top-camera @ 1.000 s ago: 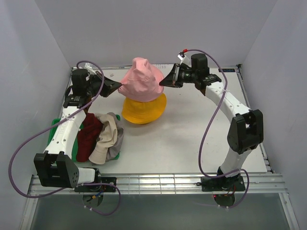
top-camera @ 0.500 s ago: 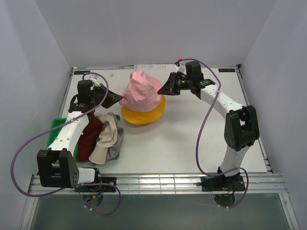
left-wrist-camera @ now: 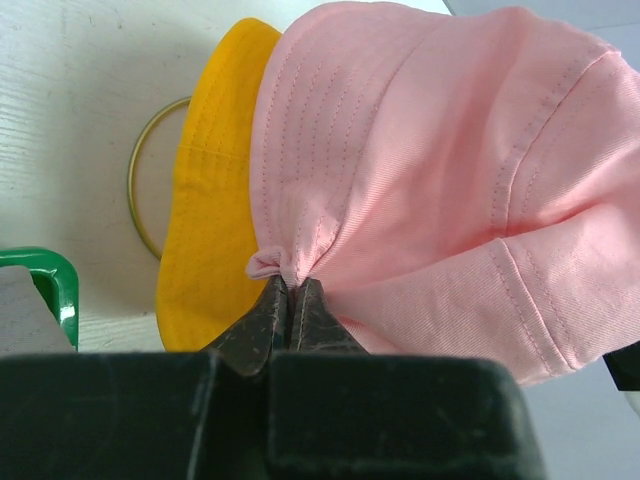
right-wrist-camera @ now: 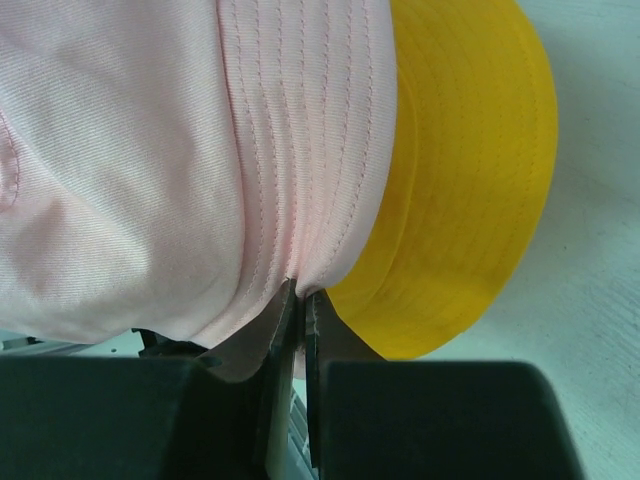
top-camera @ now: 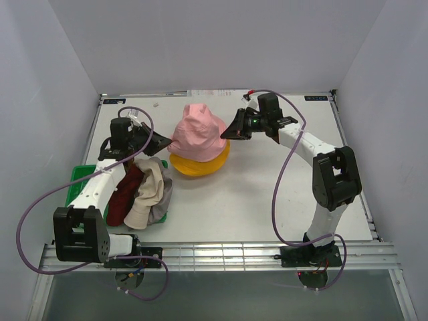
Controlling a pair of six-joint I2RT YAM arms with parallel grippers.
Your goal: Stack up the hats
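Second of five going on: pink soft fabric bucket hat [top-camera: 197, 132] lowered over the yellow-orange fabric bucket hat [top-camera: 200, 162].

Top view: stretched between left gripper [top-camera: 166, 140] and right gripper [top-camera: 229, 132], both clamped on opposite brim edges; crown domed, not yet released. Left to stack, below the left gripper: dark red hat [top-camera: 122, 194], cream-beige hat [top-camera: 148, 184] and grey hat [top-camera: 162, 202], crumpled on a flat green plastic tray [top-camera: 75, 175]. Left wrist: pink brim puckered between closed fingers; gold wire ring [left-wrist-camera: 140, 190] beyond, under yellow brim. Right wrist: stitched pink edge nipped tight, yellow brim right of the fingertips.
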